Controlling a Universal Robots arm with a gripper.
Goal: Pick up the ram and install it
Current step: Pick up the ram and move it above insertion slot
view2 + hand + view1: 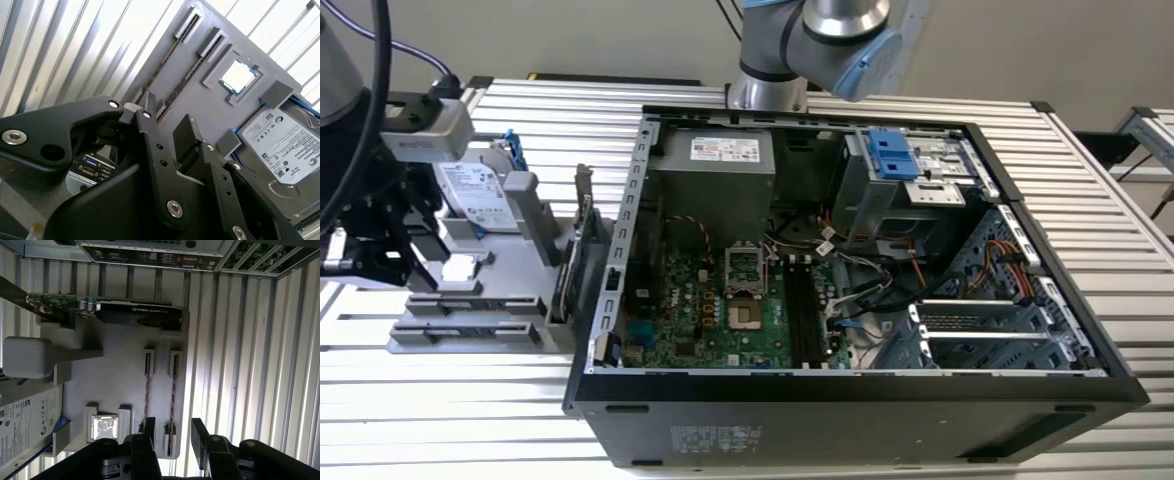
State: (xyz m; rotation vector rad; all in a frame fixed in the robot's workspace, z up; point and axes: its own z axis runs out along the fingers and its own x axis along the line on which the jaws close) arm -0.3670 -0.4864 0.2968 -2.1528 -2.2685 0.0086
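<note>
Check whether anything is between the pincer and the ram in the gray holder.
Nothing visible does. In the first wrist view the open pincer hangs over the ram, which stands on edge in the gray holder.

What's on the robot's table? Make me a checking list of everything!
Surface: slatted silver metal table, grey plastic holder tray on it.
Job's things: two long dark ram sticks standing in the tray's slots.
Clutter: silver hard drive, black graphics card, square silver processor chip.
Grippers: black gripper, open, near the sticks' ends.
Cables: coloured wires inside the open black computer case.
Surroundings: plain pale wall.
</note>
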